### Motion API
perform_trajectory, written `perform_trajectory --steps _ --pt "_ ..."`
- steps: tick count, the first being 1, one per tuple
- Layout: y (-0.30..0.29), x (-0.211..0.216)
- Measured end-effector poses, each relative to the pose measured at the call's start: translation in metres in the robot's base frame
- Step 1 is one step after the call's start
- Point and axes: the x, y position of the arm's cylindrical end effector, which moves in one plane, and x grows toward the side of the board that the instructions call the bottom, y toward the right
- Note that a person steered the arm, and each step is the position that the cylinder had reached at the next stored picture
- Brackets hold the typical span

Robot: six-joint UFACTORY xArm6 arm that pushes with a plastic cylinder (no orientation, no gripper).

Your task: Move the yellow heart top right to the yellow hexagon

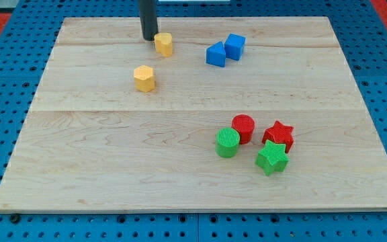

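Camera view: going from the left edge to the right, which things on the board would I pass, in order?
Yellow hexagon → my tip → yellow heart → blue triangle → green cylinder → blue cube → red cylinder → green star → red star.

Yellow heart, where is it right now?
The yellow heart sits near the view's top, left of middle, beside my tip, up and right of the yellow hexagon.

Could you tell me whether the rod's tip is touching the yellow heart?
Cannot tell: in the camera view my tip sits tight against the yellow heart's left side, no gap discernible.
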Motion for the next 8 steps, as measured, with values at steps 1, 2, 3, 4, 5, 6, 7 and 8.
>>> perform_trajectory --steps 1,2,3,4,5,6,7,8 --pt "0.000 -0.025" --pt "0.008 -0.034" --pt "0.013 -0.012" --pt "0.013 0.012" --pt "0.023 -0.012" --pt "0.034 -0.007" --pt "0.042 0.019" --pt "0.039 0.032"
